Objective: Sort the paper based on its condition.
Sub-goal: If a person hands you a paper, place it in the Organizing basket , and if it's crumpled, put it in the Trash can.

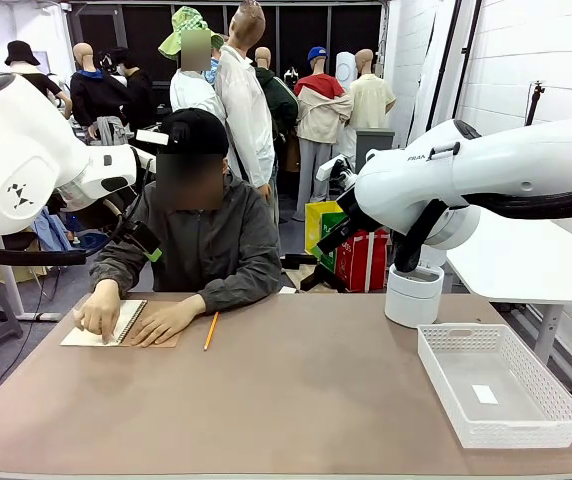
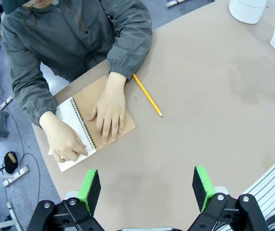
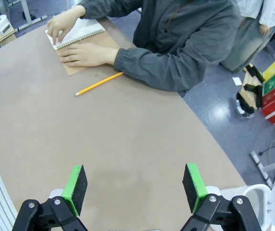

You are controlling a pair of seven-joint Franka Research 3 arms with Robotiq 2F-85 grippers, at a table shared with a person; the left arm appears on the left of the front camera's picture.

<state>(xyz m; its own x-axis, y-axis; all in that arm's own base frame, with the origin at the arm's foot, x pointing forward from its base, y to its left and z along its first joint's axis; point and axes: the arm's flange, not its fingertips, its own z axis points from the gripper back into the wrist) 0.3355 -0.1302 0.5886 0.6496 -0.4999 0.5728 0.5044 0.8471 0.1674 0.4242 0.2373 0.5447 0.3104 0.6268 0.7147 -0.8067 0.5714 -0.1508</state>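
Observation:
The paper (image 1: 128,318) is the white top page of an open spiral notebook at the far left of the table, in front of a seated person. One of the person's hands (image 1: 98,312) presses on the page (image 2: 69,114), and the other hand (image 2: 109,108) rests on the brown cardboard cover (image 2: 128,126). The same page (image 3: 87,28) lies at the far end of the table in the right wrist view. My left gripper (image 2: 147,185) hangs open above the table, near the notebook. My right gripper (image 3: 135,185) is open too, high over bare tabletop, well away from the notebook.
A yellow pencil (image 1: 211,330) lies just right of the notebook. A white perforated basket (image 1: 441,385) stands at the near right with a small white label (image 1: 484,394) inside. A white cylinder (image 1: 413,295) stands behind it. The table's middle is bare.

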